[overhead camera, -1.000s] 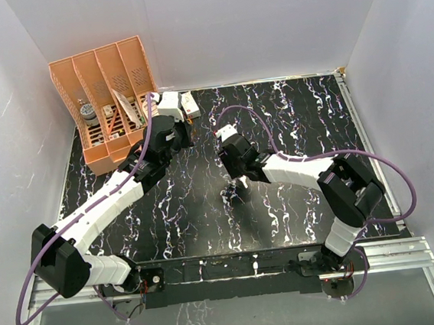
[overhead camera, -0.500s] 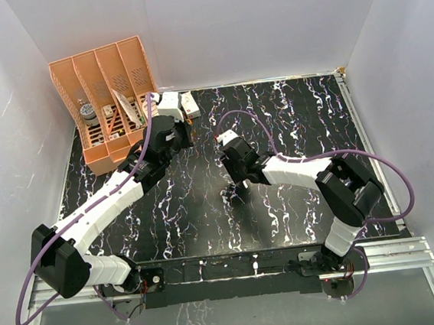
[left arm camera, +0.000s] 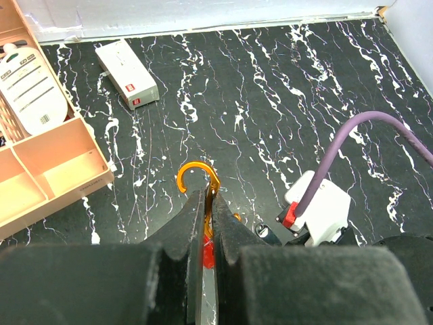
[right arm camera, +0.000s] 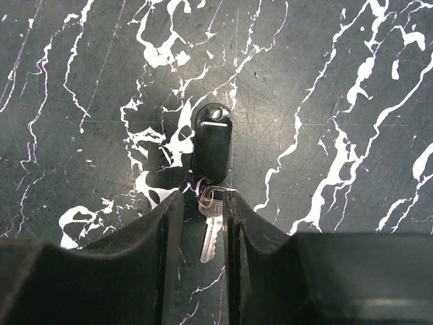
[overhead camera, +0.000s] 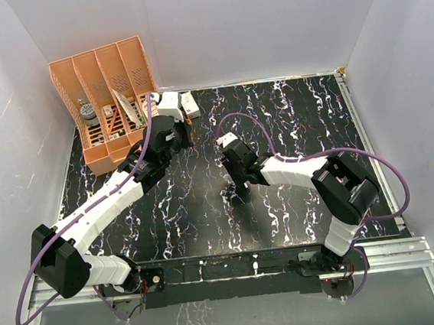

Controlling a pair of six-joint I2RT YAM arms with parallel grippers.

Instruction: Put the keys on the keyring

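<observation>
On the black worktop [overhead camera: 297, 116], with the peach tray [overhead camera: 108, 73] far back on the left, both arms reach toward the middle. The left fingers [left arm camera: 191, 218] are squeezed almost shut on the orange keyring [left arm camera: 197, 175]. They hold its hook up and out, likely so a key can slide on. The right fingers [right arm camera: 170, 230] are a little bit open, one on each side of the black key [right arm camera: 213, 143]. It lies flat, and they look ready to pinch its silver blade.
</observation>
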